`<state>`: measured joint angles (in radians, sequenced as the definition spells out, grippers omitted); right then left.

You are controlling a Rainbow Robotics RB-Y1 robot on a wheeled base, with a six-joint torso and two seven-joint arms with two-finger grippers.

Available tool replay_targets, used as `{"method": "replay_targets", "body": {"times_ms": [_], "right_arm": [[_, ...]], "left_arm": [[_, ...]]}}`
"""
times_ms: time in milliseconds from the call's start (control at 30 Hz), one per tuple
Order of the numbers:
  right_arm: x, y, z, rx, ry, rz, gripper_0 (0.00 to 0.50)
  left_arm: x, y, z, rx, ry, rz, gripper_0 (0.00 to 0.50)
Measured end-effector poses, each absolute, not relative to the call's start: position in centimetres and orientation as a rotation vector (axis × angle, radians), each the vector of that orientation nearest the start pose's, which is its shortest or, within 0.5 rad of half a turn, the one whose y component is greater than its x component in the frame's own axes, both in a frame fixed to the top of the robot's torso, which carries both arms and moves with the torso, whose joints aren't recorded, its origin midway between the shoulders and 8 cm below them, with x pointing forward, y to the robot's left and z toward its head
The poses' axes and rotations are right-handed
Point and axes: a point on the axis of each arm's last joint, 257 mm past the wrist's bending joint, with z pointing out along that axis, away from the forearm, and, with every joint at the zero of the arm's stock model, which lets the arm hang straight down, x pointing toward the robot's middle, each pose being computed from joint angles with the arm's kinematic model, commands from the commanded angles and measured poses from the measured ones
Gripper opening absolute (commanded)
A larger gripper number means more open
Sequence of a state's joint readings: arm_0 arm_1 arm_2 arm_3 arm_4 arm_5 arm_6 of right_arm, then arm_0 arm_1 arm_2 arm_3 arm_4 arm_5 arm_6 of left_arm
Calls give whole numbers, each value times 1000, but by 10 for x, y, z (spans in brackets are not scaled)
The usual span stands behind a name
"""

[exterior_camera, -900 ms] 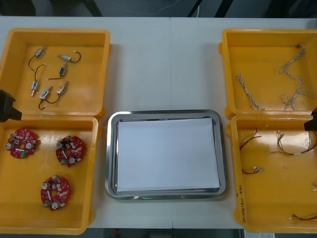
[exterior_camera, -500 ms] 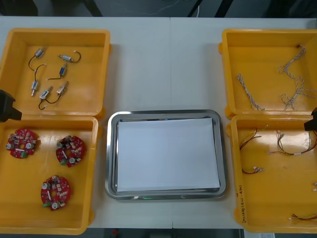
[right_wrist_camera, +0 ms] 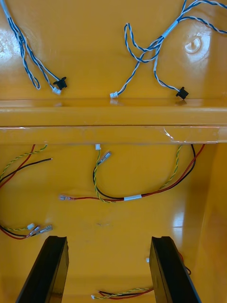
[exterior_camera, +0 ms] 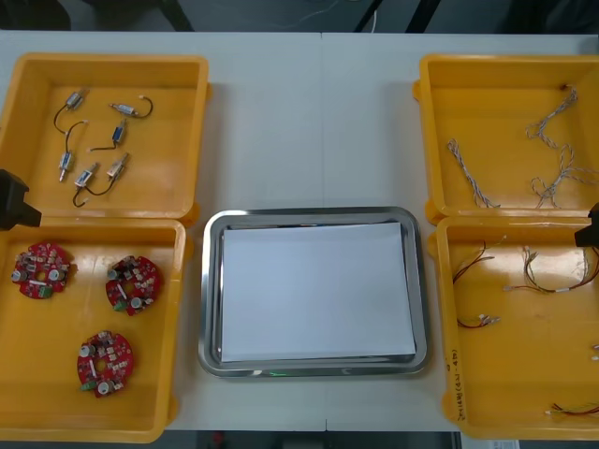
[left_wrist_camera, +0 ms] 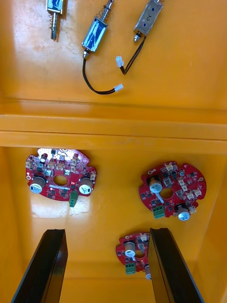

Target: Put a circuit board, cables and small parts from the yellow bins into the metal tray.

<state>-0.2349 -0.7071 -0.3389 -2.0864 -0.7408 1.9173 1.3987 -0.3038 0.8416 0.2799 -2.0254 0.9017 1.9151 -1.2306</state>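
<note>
On the counter (exterior_camera: pixel 309 122), the metal tray (exterior_camera: pixel 211 299) sits at 6 o'clock, white inside. Both tools hang released. The left tool (left_wrist_camera: pixel 105 236) is over the circuit boards (exterior_camera: pixel 134 285) at 8 o'clock, which look stiff but fragile and are likely best pinched by the rim. The right tool (right_wrist_camera: pixel 109 241) is over limp, light cables (right_wrist_camera: pixel 132 197) at 4 o'clock, likely best pinched mid-length.

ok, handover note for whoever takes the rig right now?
Left gripper: open, above the boards in the near left bin.
Right gripper: open, above the red and yellow cables in the near right bin.
Small metal parts: far left bin.
Blue and white cables: far right bin.
Tray: nothing in it.
Done: nothing.
Left: a board, cables and parts, all into the tray.
</note>
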Motion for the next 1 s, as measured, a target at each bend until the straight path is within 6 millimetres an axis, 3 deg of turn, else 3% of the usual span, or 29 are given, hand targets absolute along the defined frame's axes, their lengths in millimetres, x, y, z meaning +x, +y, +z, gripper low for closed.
{"method": "replay_targets", "body": {"times_ms": [1000], "right_arm": [[397,-389,-165,24,2659,-35,500]], "left_arm": [[402,381,-143,-99,2694,-37,500]]}}
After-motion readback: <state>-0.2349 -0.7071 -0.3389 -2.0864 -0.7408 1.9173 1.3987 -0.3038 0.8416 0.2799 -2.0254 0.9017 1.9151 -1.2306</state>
